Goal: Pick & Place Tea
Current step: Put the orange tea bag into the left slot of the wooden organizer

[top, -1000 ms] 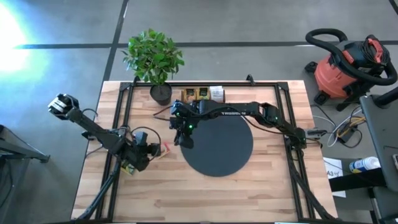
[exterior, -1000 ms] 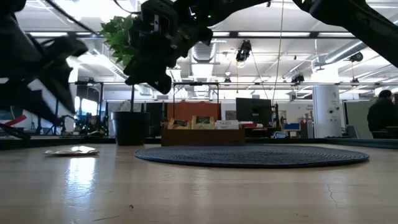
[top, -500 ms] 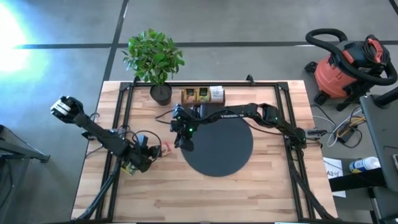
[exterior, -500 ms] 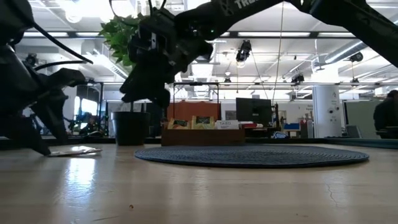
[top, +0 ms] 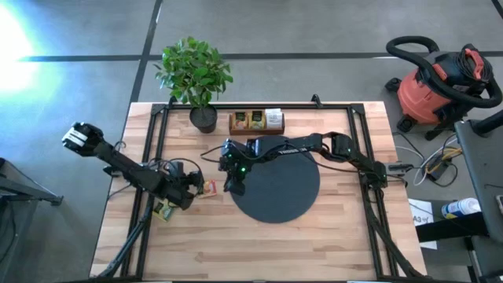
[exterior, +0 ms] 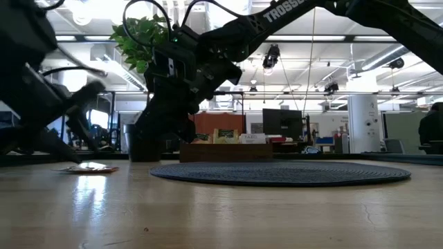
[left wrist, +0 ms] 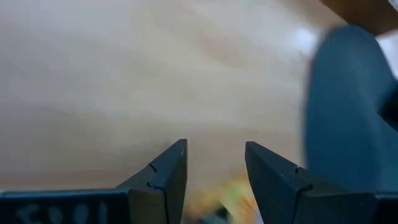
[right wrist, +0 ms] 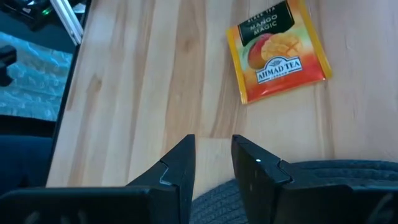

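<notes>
One orange-yellow mango tea sachet (top: 209,188) lies flat on the wood just left of the black disc (top: 275,182); it also shows in the right wrist view (right wrist: 277,50) and the low view (exterior: 86,167). My left gripper (top: 196,187) is low at the sachet's left side and open (left wrist: 214,146), with a blurred orange patch (left wrist: 227,193) between its fingers. My right gripper (top: 234,187) hangs over the disc's left rim, open by a narrow gap (right wrist: 211,142), apart from the sachet. More sachets stand in the wooden tray (top: 256,122). My left gripper has the sachet's near edge (left wrist: 227,193) showing blurred between its open fingers. It comes slanting down from the table's left. Whether a finger touches the paper I cannot tell. The sachet lies flat on the table.
A potted plant (top: 196,75) stands at the far edge, left of the tray. The black frame rails (top: 161,134) run along the table's sides. Bare wood (top: 236,244) lies near the front edge. A red shop vacuum (top: 440,86) sits off the table to the right.
My left gripper has dropped low beside the sachet. My right gripper has come down over the disc's left rim.
</notes>
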Controlling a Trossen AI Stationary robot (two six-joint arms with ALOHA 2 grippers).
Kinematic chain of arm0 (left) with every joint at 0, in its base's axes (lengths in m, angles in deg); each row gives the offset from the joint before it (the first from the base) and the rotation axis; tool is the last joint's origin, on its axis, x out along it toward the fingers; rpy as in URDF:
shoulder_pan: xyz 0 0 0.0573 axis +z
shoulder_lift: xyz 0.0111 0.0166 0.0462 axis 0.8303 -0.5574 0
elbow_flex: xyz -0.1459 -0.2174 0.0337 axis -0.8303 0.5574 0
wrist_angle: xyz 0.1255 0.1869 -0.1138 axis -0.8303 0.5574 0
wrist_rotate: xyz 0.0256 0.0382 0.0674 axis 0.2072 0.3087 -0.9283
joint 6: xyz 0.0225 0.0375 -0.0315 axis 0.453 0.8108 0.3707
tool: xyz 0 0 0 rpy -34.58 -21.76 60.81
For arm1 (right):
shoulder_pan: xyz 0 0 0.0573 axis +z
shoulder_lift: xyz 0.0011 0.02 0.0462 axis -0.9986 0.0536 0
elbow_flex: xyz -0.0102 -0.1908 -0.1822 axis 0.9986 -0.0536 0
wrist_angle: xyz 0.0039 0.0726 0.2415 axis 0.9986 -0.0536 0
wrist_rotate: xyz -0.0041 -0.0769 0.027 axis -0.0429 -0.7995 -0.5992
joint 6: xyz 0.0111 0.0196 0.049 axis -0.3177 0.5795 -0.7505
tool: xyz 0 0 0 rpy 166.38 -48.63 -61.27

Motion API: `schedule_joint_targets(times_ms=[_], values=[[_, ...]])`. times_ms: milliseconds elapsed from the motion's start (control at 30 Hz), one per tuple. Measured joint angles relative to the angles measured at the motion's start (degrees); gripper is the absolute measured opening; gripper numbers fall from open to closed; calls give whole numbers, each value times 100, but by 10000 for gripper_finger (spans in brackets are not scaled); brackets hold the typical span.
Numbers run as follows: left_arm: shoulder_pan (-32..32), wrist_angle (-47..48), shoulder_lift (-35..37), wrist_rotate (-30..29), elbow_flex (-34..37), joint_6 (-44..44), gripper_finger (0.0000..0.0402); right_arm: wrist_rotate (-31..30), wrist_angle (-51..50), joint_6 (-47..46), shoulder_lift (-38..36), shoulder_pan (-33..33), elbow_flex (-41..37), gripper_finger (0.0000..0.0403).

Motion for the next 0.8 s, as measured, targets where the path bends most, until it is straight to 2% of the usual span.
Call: schedule_joint_targets(times_ms=[200, 333, 567, 800], values=[[-157, -679, 230, 829, -526, 1149, 137, -76, 27, 2, 1, -13, 77, 97], [-233, -639, 92, 1318, -965, 1605, 137, -374, 48, 5, 0, -35, 132, 97], [-251, -538, -507, 2056, -986, 1256, 137, -397, 316, -156, 0, -111, 157, 97], [-263, -339, -769, 2067, -916, 873, 137, -397, 385, -247, 28, -132, 140, 98]])
